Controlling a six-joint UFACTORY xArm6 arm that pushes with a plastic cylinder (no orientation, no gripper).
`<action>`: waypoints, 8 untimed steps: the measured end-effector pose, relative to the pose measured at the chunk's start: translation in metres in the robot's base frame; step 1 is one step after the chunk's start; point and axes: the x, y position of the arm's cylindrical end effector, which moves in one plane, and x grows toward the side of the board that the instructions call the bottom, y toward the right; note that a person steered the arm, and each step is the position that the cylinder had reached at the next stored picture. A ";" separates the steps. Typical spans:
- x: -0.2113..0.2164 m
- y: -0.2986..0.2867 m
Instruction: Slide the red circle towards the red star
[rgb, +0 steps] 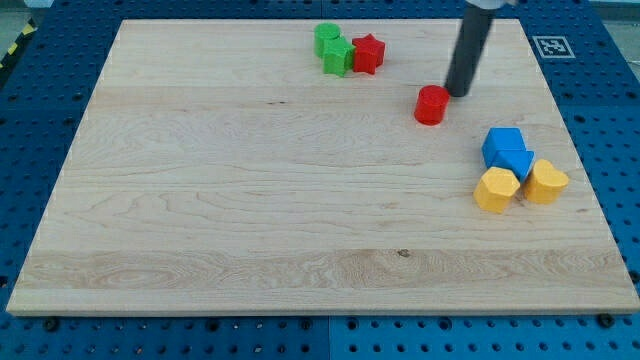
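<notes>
a wooden board (250, 200) is seen lying on a blue table with holes (40, 110). going from the view's left to the view's right, two green blocks are found first, near the view's top. a round green block (326, 38) is set at the back, and a second green block (337, 57) is pressed up against it in front; its shape cannot be made out well. the red star (368, 53) is placed just to the right, touching that second green block.

further right and a bit lower, the red circle (431, 104) is seen, set apart from the red star. my tip (458, 93) is held just beside the red circle, on its upper right side, very close or touching. no jaws are carried by the rod, so nothing is gripped.

near the view's right edge, a group of four blocks is packed close: a blue cube (503, 144) at the back, a second blue block (517, 163) in front of it, a yellow block (496, 189) at the lower left, and a yellow block with a heart shape (546, 182) at the right. a black and white marker (549, 46) is stuck at the board's top right corner.
</notes>
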 end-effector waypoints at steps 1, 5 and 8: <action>0.027 0.013; 0.055 -0.014; 0.048 -0.063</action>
